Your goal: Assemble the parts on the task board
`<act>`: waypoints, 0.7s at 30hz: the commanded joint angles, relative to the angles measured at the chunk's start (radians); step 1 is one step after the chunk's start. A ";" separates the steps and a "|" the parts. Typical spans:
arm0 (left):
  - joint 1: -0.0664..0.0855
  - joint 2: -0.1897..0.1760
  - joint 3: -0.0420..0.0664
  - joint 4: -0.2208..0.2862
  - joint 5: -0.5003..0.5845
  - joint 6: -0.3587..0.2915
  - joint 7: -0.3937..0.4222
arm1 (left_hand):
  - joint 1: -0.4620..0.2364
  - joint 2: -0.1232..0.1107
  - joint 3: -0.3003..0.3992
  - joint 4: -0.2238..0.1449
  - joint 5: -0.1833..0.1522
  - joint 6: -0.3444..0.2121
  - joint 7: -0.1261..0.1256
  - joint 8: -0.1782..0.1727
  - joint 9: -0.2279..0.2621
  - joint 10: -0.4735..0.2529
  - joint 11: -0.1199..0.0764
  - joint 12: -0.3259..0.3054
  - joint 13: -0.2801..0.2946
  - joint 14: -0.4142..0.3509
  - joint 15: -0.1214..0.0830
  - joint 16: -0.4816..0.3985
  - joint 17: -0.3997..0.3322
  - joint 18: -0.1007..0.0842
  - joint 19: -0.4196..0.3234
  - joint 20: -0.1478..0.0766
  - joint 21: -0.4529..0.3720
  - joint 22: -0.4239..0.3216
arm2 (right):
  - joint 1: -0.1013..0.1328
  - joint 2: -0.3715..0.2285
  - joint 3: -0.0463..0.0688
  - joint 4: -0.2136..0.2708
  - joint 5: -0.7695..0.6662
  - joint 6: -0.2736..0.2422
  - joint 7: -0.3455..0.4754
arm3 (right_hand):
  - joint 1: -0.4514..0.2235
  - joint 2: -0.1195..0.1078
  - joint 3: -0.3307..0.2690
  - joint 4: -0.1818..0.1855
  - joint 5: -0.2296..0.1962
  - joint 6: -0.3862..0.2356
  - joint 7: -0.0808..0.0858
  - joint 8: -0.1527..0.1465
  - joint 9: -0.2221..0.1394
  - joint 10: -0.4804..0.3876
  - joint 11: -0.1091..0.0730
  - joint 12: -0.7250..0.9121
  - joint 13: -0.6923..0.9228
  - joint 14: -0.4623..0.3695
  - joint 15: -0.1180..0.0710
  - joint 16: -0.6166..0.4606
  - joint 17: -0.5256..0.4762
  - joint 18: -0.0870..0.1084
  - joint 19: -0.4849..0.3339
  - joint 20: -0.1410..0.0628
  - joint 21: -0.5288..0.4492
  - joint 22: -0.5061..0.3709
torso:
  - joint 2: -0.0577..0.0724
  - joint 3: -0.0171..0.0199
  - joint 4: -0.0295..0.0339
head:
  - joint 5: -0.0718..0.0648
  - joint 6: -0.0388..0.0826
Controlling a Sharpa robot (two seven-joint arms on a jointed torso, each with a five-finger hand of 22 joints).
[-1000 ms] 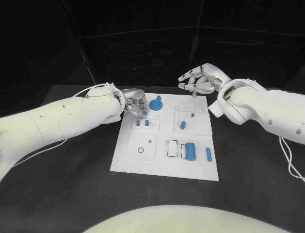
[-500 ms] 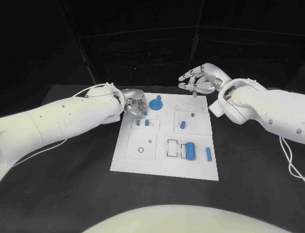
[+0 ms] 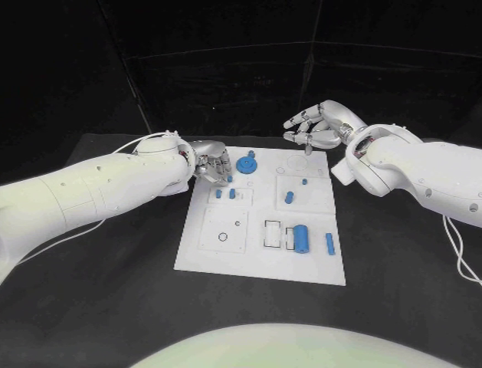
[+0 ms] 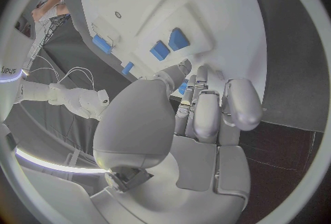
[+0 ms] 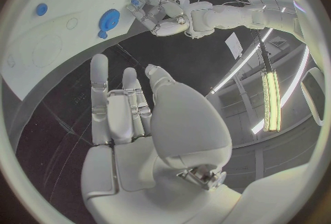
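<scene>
The white task board [image 3: 260,249] lies in the middle of the table. My left hand [image 3: 212,164] hangs over the board's far left corner, fingers pointing down, and a small blue part [image 4: 182,87] stands on the board beside its fingertips. Just beside it lie two small blue blocks [image 3: 225,194], also seen as blue blocks [image 4: 169,44] in the left wrist view. A round blue disc [image 3: 248,165] sits next to the left hand. My right hand [image 3: 316,127] hovers above the board's far right edge, fingers apart and holding nothing; this right hand [image 5: 131,119] shows an empty palm.
On the board's right half lie a small blue peg [image 3: 303,182], a short blue piece [image 3: 290,198], a thick blue cylinder [image 3: 302,238] and a slim blue rod [image 3: 329,244]. Black table surrounds the board. White cables [image 3: 462,261] trail at the right.
</scene>
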 commanded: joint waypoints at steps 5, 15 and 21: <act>0.001 -0.024 0.001 0.008 0.010 -0.030 0.002 | 0.004 -0.010 0.011 -0.001 -0.003 0.014 -0.005 0.009 0.000 0.003 0.000 -0.012 0.001 0.011 0.007 -0.002 -0.006 -0.019 -0.003 0.008 0.006 0.003 | 0.002 -0.012 0.001 0.005 -0.043 0.043 -0.042 | 0.038 -0.021 0.047 -0.022 -0.045 0.032 -0.006 0.019 0.001 -0.019 -0.002 -0.092 -0.080 -0.003 -0.007 -0.016 -0.012 0.007 0.014 -0.006 -0.009 -0.003 | -0.001 -0.0006 0.0012 | -0.002 0.001; 0.005 -0.118 0.003 0.062 0.371 -0.193 0.134 | 0.009 -0.010 0.025 -0.004 -0.003 0.046 -0.012 0.020 -0.003 0.018 -0.006 -0.017 0.006 -0.009 0.003 -0.029 -0.052 0.004 -0.047 0.007 -0.106 -0.074 | 0.002 -0.056 0.000 0.036 -0.425 0.127 -0.140 | 0.082 -0.070 0.168 -0.074 -0.129 0.120 -0.017 0.012 -0.001 0.037 -0.004 -0.390 -0.317 0.039 -0.011 0.030 0.048 -0.010 0.088 -0.014 0.080 0.109 | -0.003 0.0000 -0.0019 | -0.038 0.019; 0.005 -0.177 0.002 0.131 0.706 -0.252 0.254 | -0.014 -0.021 0.012 0.010 -0.003 0.046 -0.007 0.018 -0.010 0.014 0.000 -0.021 0.008 -0.063 0.009 -0.116 -0.178 0.032 -0.114 0.013 -0.266 -0.184 | 0.001 -0.076 0.000 0.063 -0.674 0.139 -0.209 | 0.066 -0.095 0.194 -0.082 -0.132 0.131 -0.020 -0.010 -0.002 0.059 0.000 -0.461 -0.381 0.044 -0.009 0.043 0.065 -0.015 0.099 -0.013 0.106 0.143 | -0.002 -0.0019 0.0021 | -0.074 0.030</act>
